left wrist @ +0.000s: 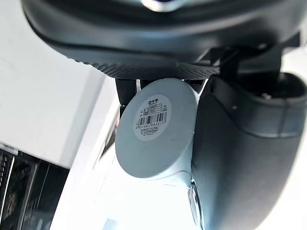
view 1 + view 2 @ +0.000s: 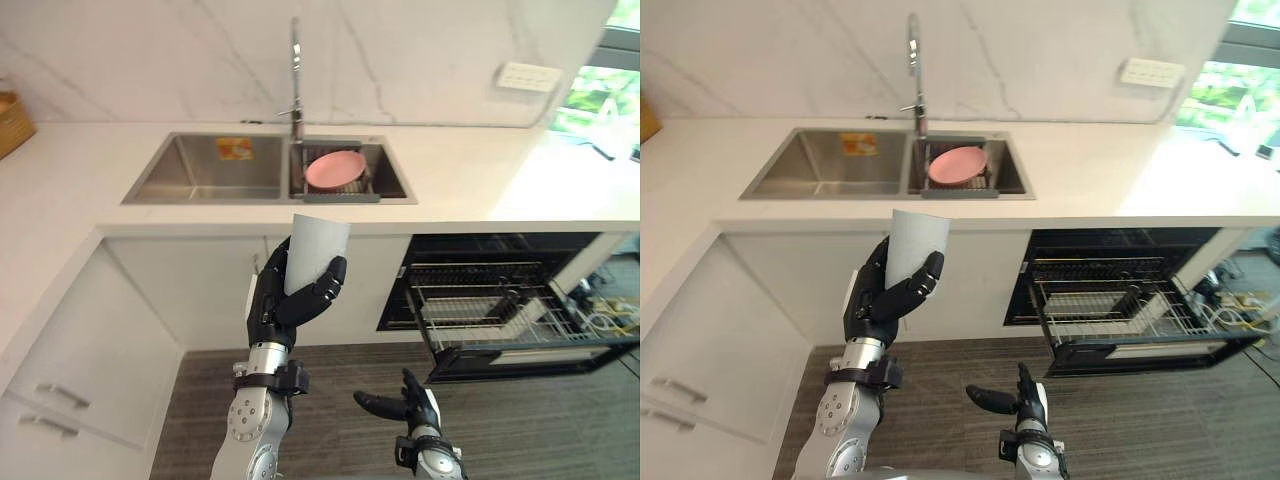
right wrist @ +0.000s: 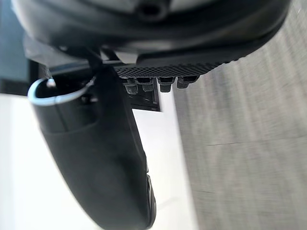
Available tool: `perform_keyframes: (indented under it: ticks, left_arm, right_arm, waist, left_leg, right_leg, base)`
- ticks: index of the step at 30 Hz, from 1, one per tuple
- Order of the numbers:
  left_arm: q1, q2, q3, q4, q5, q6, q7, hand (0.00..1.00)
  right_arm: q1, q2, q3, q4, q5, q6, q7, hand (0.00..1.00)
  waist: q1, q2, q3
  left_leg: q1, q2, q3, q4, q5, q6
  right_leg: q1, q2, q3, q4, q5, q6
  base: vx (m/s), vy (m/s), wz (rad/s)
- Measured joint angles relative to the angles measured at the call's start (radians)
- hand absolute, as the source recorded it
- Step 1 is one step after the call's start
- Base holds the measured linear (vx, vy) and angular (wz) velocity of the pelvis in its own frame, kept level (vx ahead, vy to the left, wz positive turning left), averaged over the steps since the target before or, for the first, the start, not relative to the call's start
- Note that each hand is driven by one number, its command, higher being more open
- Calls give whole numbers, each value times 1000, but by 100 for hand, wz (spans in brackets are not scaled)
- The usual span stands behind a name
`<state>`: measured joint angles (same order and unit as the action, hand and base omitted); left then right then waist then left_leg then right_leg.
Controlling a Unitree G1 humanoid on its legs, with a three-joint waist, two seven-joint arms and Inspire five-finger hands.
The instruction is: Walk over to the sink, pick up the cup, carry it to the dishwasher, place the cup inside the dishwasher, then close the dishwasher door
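My left hand point(image 2: 285, 300) is raised in front of the counter, its fingers curled round a plain white cup point(image 2: 318, 248) held upright. The left wrist view looks at the cup's round base point(image 1: 156, 125), which bears a barcode sticker. Behind the cup is the steel double sink point(image 2: 200, 170) with its tall tap point(image 2: 296, 75). To the right the dishwasher point(image 2: 500, 300) stands with its door point(image 2: 540, 355) lowered and a wire rack point(image 2: 480, 305) pulled out. My right hand point(image 2: 408, 408) hangs low over the floor with its fingers relaxed and nothing in it.
A pink plate point(image 2: 334, 168) lies in a rack in the sink's right basin. White cabinet fronts point(image 2: 90, 350) run along the left. A wall socket point(image 2: 530, 77) sits on the marble backsplash. Grey wood floor point(image 2: 500, 430) spreads before the dishwasher.
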<state>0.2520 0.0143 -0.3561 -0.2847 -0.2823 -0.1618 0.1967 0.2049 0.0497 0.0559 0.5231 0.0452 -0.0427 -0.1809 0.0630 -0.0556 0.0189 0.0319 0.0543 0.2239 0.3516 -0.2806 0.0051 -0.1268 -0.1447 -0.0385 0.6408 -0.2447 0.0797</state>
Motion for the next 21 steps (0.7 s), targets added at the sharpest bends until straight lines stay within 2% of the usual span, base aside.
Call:
perform_keyframes:
  ticks: [2, 3, 5, 6, 7, 8, 9, 10, 11, 13, 14, 15, 17, 19, 20, 21]
  left_arm:
    - [-12, 11, -22, -1, 12, -2, 0, 0]
    - [-20, 12, -28, -1, 17, -3, 0, 0]
    - [-34, 19, -28, 1, 38, -4, 4, 0]
    - [-46, 26, -23, 6, 51, -4, 13, 0]
    - [-53, 28, -21, 11, 51, -4, 18, 0]
    - [-68, 29, -5, 19, 58, -5, 23, 0]
    - [-84, 32, 19, 27, 70, -5, 35, 0]
    - [-92, 30, 29, 39, 73, -10, 41, 0]
    - [-104, 26, 36, 60, 76, -12, 47, 0]
    - [-104, 22, 31, 61, 87, -12, 48, 0]
    - [-107, 17, 22, 61, 107, -12, 48, 0]
    - [-108, 17, 15, 61, 113, -12, 47, 0]
    - [-101, 16, -2, 61, 125, -12, 46, 0]
    - [-98, 7, 1, 54, 126, -13, 46, 0]
    - [-89, 1, 5, 47, 126, -22, 48, 0]
    - [-88, 1, 4, 43, 126, -27, 47, 0]
  right_arm:
    - [-2, 0, 16, -63, -11, -1, -2, 100]
    - [-9, -1, 25, -106, -16, -3, -4, 100]
    - [-36, -3, 29, -151, -42, -8, -12, 100]
    - [-56, -6, 30, -171, -50, -10, -20, 100]
    - [-61, -11, 30, -183, -55, -11, -22, 100]
    - [-68, -13, 31, -202, -83, -12, -25, 100]
    - [-69, -11, 34, -230, -101, -12, -26, 100]
    - [-63, -15, 35, -257, -116, -12, -28, 100]
    - [-42, -35, 31, -320, -134, -12, -38, 100]
    - [0, -55, 29, -414, -158, -12, -55, 100]
    - [27, -74, 10, -477, -170, -14, -67, 100]
    - [35, -76, -1, -497, -171, -14, -71, 100]
    - [66, -80, -12, -564, -174, -15, -90, 100]
    - [94, -89, 3, -640, -174, -16, -90, 100]
    - [99, -93, 27, -678, -173, -35, -88, 100]
    - [97, -96, 38, -696, -168, -49, -87, 100]
  waist:
    - [-9, -11, -5]
    - [-25, -19, -10]
    - [-41, -20, -11]
    - [-55, -16, -8]
    - [-60, -7, -3]
    - [-62, -3, 1]
    - [-64, -19, 0]
    - [-70, -19, 3]
    - [-79, 15, 18]
    - [-94, 35, 25]
    - [-115, 45, 26]
    - [-120, 45, 26]
    - [-131, 54, 39]
    - [-119, 80, 50]
    - [-103, 84, 53]
    - [-96, 85, 51]
  left_leg:
    - [31, 1, 41, -28, -8, 1]
    - [35, 3, 67, -41, -8, 1]
    - [37, 11, 110, -61, -7, 1]
    - [44, 20, 136, -74, -5, 5]
    - [47, 29, 143, -78, -5, 5]
    - [52, 41, 143, -82, -5, 6]
    - [62, 41, 141, -81, -7, 5]
    - [69, 41, 131, -75, -17, -3]
    - [87, 68, 111, -72, -26, -6]
    - [111, 75, 92, -92, -24, -9]
    - [123, 82, 86, -99, -16, -22]
    - [122, 86, 85, -85, -13, -28]
    - [94, 125, 86, 111, -9, -36]
    - [37, 179, 88, 323, 22, -69]
    - [-28, 212, 79, 461, 22, -71]
    - [-75, 210, 68, 484, -16, -71]
  right_leg:
    - [-18, -18, -55, 28, 6, 2]
    - [-32, -19, -73, 20, 7, 2]
    - [-50, -18, -111, -5, 9, -2]
    - [-68, -18, -138, 1, 16, -14]
    - [-75, -15, -159, -2, -16, -28]
    - [-88, 3, -197, -69, -46, -51]
    - [-92, 28, -230, -190, 38, -72]
    - [-79, 39, -234, -221, 60, -82]
    - [-41, 74, -231, -263, 79, -97]
    - [-26, 95, -218, -280, 79, -97]
    - [-11, 109, -213, -298, 78, -98]
    - [-1, 114, -213, -311, 78, -98]
    - [81, 135, -195, -371, 83, -98]
    - [138, 160, -159, -410, 85, -105]
    - [162, 169, -126, -440, 82, -122]
    - [171, 166, -108, -455, 84, -125]
  base:
    - [64, 85, -76]
    - [54, 60, -72]
    - [48, 33, -79]
    - [47, 14, -80]
    - [59, -33, -82]
    - [85, -90, -89]
    - [144, -131, -89]
    - [149, -106, -75]
    - [171, -79, -47]
    - [153, -66, -36]
    - [133, -69, -23]
    - [156, -83, -21]
    - [129, -51, -24]
    - [121, 25, -48]
    - [128, 69, -67]
    - [181, 102, -71]
